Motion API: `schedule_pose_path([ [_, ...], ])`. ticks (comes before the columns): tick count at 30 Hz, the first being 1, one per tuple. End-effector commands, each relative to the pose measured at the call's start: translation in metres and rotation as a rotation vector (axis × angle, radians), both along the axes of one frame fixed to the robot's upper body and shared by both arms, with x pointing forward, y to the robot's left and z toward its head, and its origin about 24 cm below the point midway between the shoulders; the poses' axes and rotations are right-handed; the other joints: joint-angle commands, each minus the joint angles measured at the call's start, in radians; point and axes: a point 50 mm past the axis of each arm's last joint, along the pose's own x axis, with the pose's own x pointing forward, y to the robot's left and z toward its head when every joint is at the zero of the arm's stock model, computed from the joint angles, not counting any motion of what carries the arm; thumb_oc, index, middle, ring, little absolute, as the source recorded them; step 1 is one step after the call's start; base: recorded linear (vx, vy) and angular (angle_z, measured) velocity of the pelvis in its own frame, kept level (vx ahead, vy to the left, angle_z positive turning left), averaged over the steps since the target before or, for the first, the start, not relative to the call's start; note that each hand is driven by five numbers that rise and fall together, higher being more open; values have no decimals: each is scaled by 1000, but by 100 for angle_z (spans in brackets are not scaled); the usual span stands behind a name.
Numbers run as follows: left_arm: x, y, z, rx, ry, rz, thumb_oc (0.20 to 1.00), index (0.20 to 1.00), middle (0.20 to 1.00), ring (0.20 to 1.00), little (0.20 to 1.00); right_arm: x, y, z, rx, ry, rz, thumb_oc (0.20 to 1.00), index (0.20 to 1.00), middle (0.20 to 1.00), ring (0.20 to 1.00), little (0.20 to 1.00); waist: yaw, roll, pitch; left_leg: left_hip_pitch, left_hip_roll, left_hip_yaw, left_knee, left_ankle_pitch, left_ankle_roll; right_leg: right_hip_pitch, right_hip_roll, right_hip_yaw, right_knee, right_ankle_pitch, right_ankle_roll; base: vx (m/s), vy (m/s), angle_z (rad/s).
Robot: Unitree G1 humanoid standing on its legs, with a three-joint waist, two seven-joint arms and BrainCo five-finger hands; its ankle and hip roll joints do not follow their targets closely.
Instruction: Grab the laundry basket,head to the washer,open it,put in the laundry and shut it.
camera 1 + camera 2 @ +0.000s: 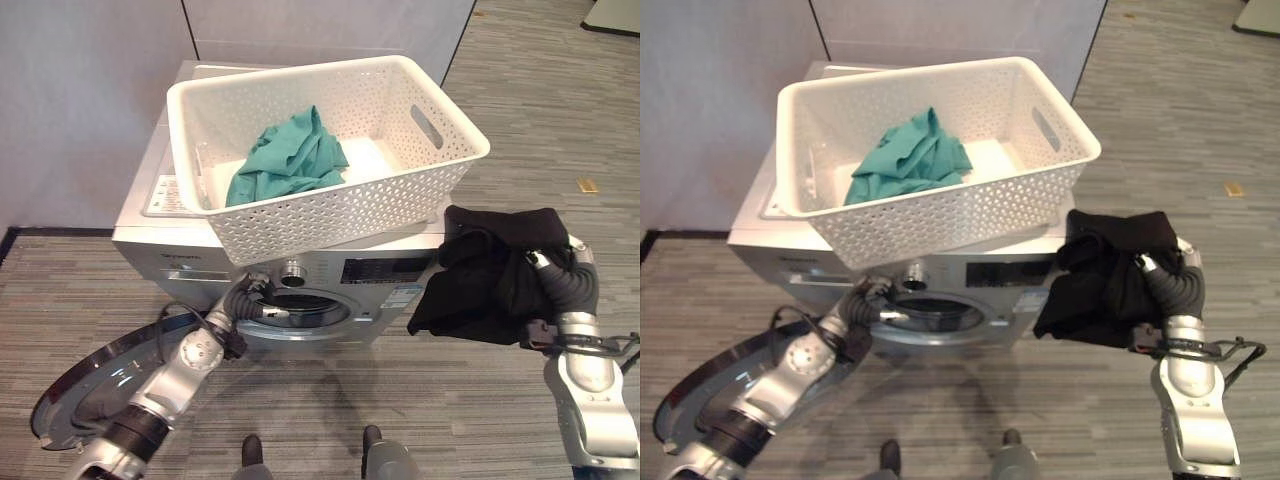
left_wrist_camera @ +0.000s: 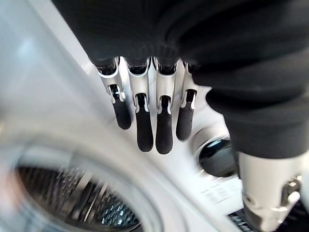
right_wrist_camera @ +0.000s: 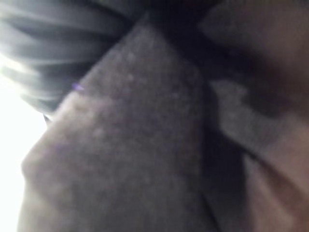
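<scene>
A white perforated laundry basket stands on top of the silver washer, with a teal garment crumpled inside it. The washer's round door hangs swung open at the lower left, exposing the drum opening. My left hand is at the upper left rim of that opening, its fingers straight and holding nothing. My right hand is raised to the right of the washer front, shut on a black garment that drapes over it and hangs down; the same dark cloth covers the right wrist view.
A control knob sits just above the drum opening. A pale wall stands behind and to the left of the washer. Grey striped floor stretches to the right and in front.
</scene>
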Motion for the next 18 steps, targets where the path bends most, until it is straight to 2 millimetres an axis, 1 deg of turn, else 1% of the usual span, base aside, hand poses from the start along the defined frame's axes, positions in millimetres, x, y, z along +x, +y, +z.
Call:
schedule_pose_path([
  [1,11,-13,64,21,-283,-135,1000,1000,1000,1000,1000,-11,4,53,-113,-202,146,200,200,200,200,200,-19,7,-48,43,95,1,31,-84,10,-36,10,32,48,-13,-12,-25,18,-27],
  [4,8,-19,84,66,-346,-209,1000,1000,1000,1000,1000,-17,1,68,-160,-230,191,200,200,200,200,200,-30,7,-50,51,96,13,21,-80,3,-34,10,39,37,-7,-4,-25,5,-10],
  [6,6,-21,94,54,-366,-232,1000,1000,1000,1000,1000,-23,-4,79,-193,-246,204,200,200,200,200,200,-38,9,-53,55,98,20,20,-79,-1,-33,13,44,29,-3,-1,-15,-5,-13],
  [7,4,-22,98,50,-377,-247,1000,1000,1000,1000,1000,-26,-7,84,-210,-259,196,200,200,200,200,200,-44,9,-57,57,99,24,19,-79,-3,-32,15,48,26,-2,1,-6,-4,-15],
  [8,4,-22,98,48,-376,-248,1000,1000,1000,1000,1000,-26,-8,84,-211,-259,196,200,200,200,200,200,-43,10,-57,57,100,24,18,-79,-3,-32,15,48,26,-2,1,0,-10,-10],
  [9,4,-24,102,36,-384,-260,1000,1000,1000,1000,1000,-32,-15,93,-262,-279,161,200,200,200,200,200,-58,9,-64,61,103,35,19,-81,-7,-31,17,53,21,0,5,2,-7,-6],
  [10,4,-24,102,35,-383,-262,1000,1000,1000,1000,1000,-32,-15,93,-263,-278,159,200,200,200,200,200,-55,11,-64,62,104,36,19,-81,-7,-31,18,54,20,1,5,-2,-18,-8],
  [11,6,-27,101,18,-380,-265,1000,1000,1000,1000,1000,-35,-18,98,-301,-284,144,200,200,200,200,200,-75,9,-69,66,107,45,21,-84,-8,-32,22,62,18,3,7,0,-10,-12],
  [12,7,-28,100,15,-381,-269,1000,1000,1000,1000,1000,-36,-18,98,-304,-284,140,200,200,200,200,200,-69,11,-69,67,108,47,22,-85,-9,-32,23,64,18,4,7,-14,-19,-14],
  [14,11,-35,97,3,-363,-282,1000,1000,1000,1000,1000,-38,-16,102,-324,-296,154,200,200,200,200,200,-96,13,-77,80,115,65,23,-92,-6,-40,35,87,16,10,10,-21,-15,-29],
  [15,12,-35,97,3,-363,-282,1000,1000,1000,1000,1000,-38,-16,102,-325,-296,154,200,200,200,200,200,-93,13,-77,81,115,68,22,-93,-6,-41,36,90,16,10,10,-6,-4,-39],
  [16,12,-37,95,-3,-349,-295,1000,1000,1000,1000,1000,-37,-14,105,-326,-315,168,200,200,200,200,200,-99,14,-82,95,120,85,17,-95,-4,-47,44,102,14,13,12,6,6,-51],
  [18,11,-40,94,-22,-341,-308,1000,1000,1000,1000,1000,-34,-10,107,-327,-334,187,200,200,200,200,200,-97,14,-84,110,123,105,14,-98,-2,-48,48,113,14,16,14,4,6,-43],
])
